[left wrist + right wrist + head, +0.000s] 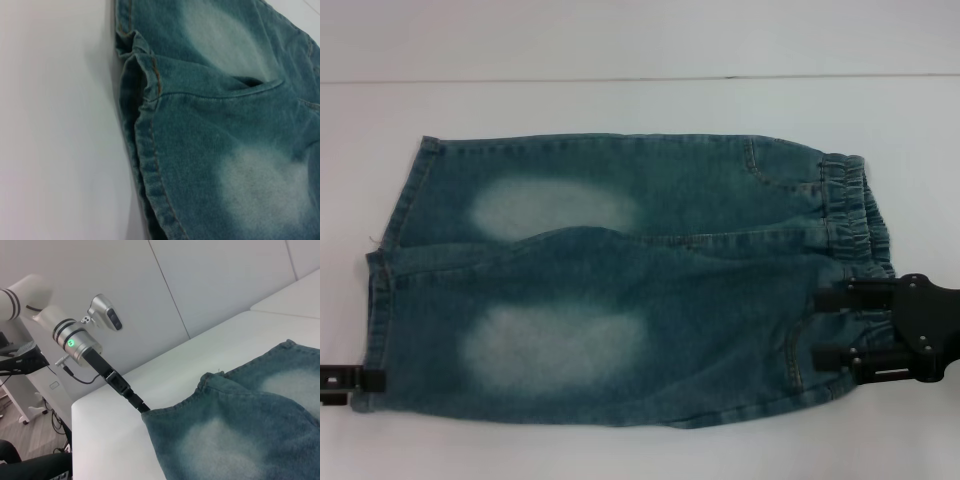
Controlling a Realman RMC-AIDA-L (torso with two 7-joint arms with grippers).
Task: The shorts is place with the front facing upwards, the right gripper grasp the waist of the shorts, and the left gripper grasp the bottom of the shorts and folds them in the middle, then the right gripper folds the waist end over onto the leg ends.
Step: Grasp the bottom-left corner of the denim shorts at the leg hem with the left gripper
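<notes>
The blue-green denim shorts (620,290) lie flat on the white table, front up, with pale oval patches on both legs. The puckered waist (855,210) is at the right and the flat leg ends (380,300) are at the left. My right gripper (825,328) is above the near part of the waist, open, with nothing between its prongs. My left gripper (355,380) is at the near corner of the bottom of the shorts, touching the hem. The left wrist view shows the stitched hem (150,165) close up. The right wrist view shows the left gripper (137,402) at that hem corner of the shorts (240,430).
The white table (620,440) runs on past the shorts on all sides, with a seam line (640,78) at the back. Beyond the table's left edge (75,410) there are a wall, cables and a stand on the floor.
</notes>
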